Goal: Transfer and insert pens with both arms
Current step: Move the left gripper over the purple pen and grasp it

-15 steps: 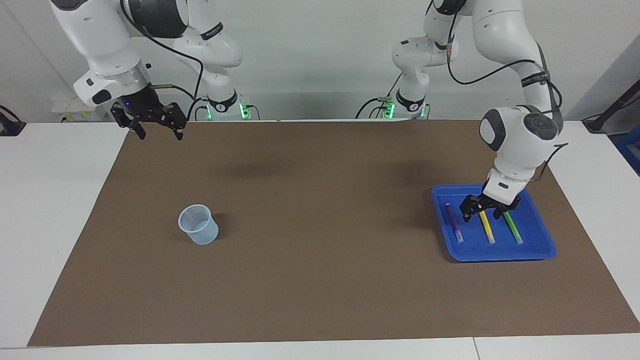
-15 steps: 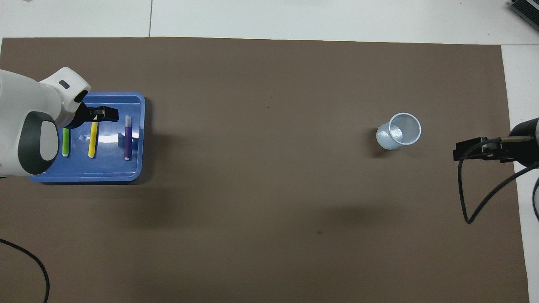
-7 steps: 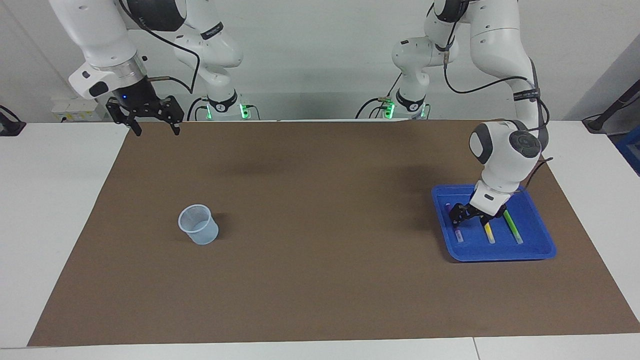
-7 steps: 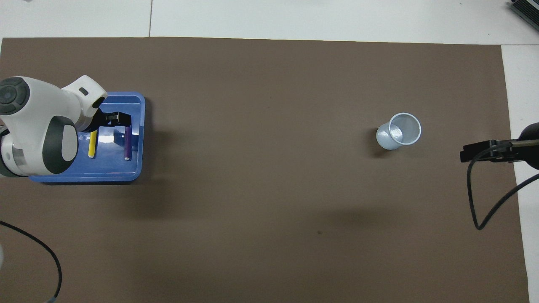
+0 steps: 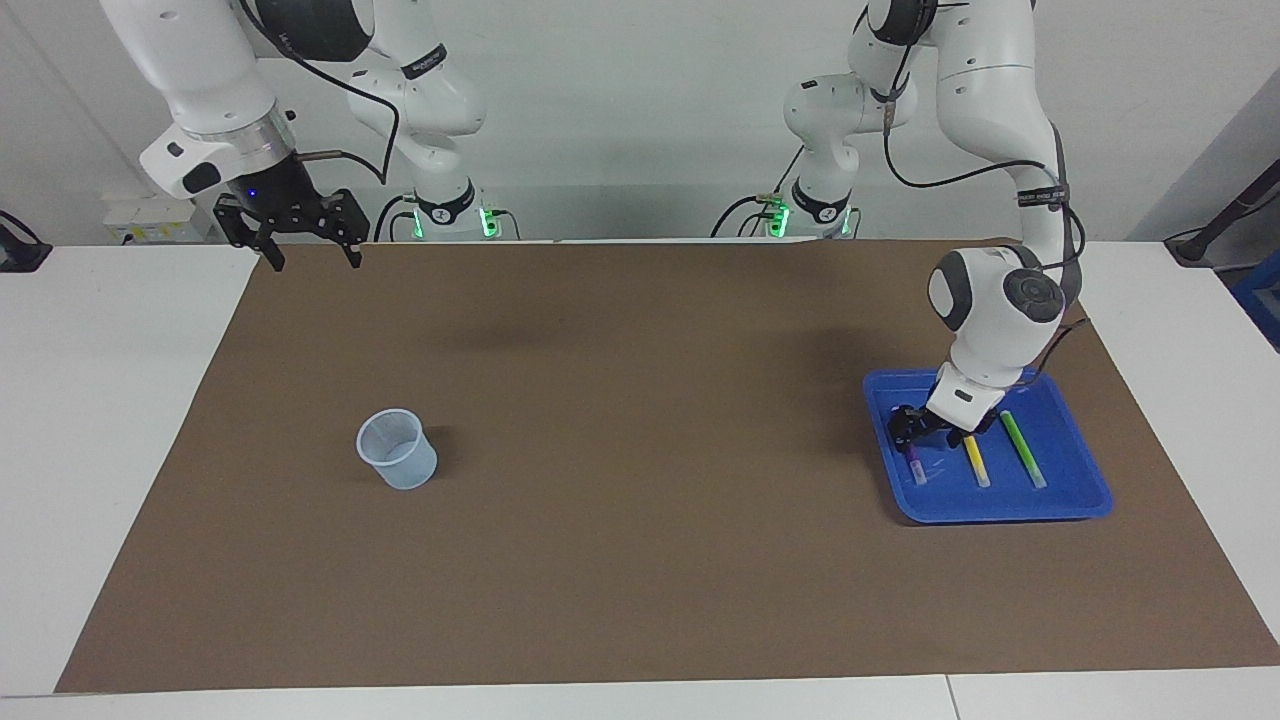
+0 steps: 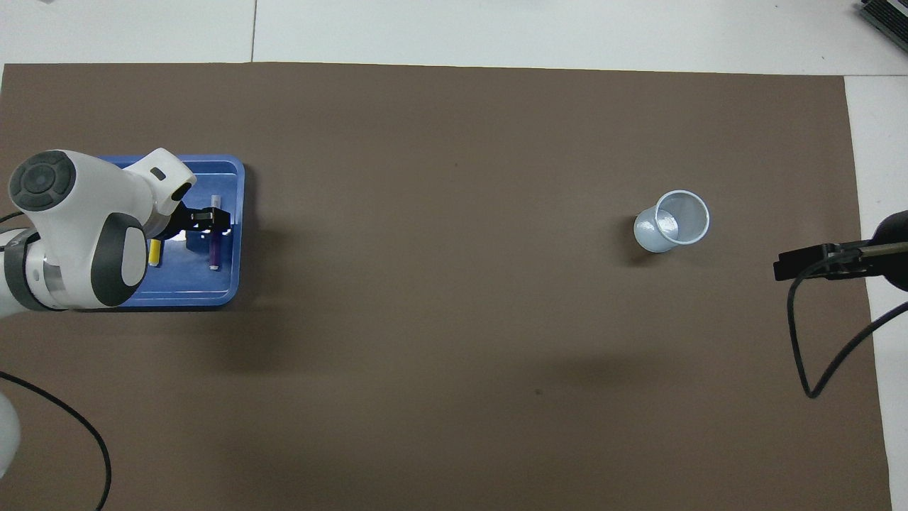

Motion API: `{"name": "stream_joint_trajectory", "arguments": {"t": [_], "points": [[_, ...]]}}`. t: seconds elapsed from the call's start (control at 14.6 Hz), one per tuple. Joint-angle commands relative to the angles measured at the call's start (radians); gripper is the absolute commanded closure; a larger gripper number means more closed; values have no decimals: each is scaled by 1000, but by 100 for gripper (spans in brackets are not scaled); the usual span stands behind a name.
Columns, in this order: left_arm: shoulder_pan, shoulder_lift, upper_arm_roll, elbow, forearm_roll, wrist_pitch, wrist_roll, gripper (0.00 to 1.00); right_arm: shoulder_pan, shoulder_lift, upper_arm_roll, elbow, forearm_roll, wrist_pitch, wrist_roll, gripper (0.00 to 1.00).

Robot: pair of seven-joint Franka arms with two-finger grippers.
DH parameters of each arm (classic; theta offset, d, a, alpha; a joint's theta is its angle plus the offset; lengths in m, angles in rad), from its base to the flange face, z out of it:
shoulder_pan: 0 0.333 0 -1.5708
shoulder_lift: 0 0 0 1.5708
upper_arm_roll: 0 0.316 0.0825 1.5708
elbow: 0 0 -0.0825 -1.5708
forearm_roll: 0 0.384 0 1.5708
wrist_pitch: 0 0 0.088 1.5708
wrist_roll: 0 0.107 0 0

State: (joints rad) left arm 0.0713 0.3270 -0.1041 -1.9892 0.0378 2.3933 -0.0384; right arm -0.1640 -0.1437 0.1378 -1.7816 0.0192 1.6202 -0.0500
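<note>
Three pens lie side by side in a blue tray (image 5: 1000,510) (image 6: 213,294) at the left arm's end of the table. My left gripper (image 5: 912,428) (image 6: 207,218) is down in the tray at the purple pen (image 5: 916,466) (image 6: 215,248), open, with its jaws either side of the pen's upper part. The yellow pen (image 5: 976,460) (image 6: 154,253) and the green pen (image 5: 1022,448) lie beside it; in the overhead view the arm hides the green one. My right gripper (image 5: 311,260) (image 6: 801,261) hangs open and empty over the mat's edge at the right arm's end.
A translucent plastic cup (image 5: 397,448) (image 6: 674,220) stands upright on the brown mat (image 5: 640,560) toward the right arm's end. White tabletop borders the mat. A black cable (image 6: 816,355) loops down from the right arm.
My left gripper moved from over the yellow pen across to the purple pen and lowered onto it, its jaws narrowing a little. The right gripper barely moved.
</note>
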Motion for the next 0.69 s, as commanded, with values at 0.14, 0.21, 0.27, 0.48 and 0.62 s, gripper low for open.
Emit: {"name": "stream_joint_trajectory", "arguments": {"t": [0.14,0.21,0.27,0.48,0.62], "points": [[-27,-23,7,-68,11,62,-15,43,-9,-31,5,-22,-4,-39,-30,0],[-28,-23,7,-68,11,58,-15,48,-12,-31,5,-22,-2,-39,-31,0],[-28,-23,7,-68,11,58,-18,57,-12,-33,5,-24,-4,-37,-30,0],[-33,-23,7,-68,11,53,-21,77,-9,-31,5,-22,-2,-25,-30,0],[-36,-23,7,-68,11,50,-27,97,-11,-31,5,-22,-2,-29,-27,0]]}}
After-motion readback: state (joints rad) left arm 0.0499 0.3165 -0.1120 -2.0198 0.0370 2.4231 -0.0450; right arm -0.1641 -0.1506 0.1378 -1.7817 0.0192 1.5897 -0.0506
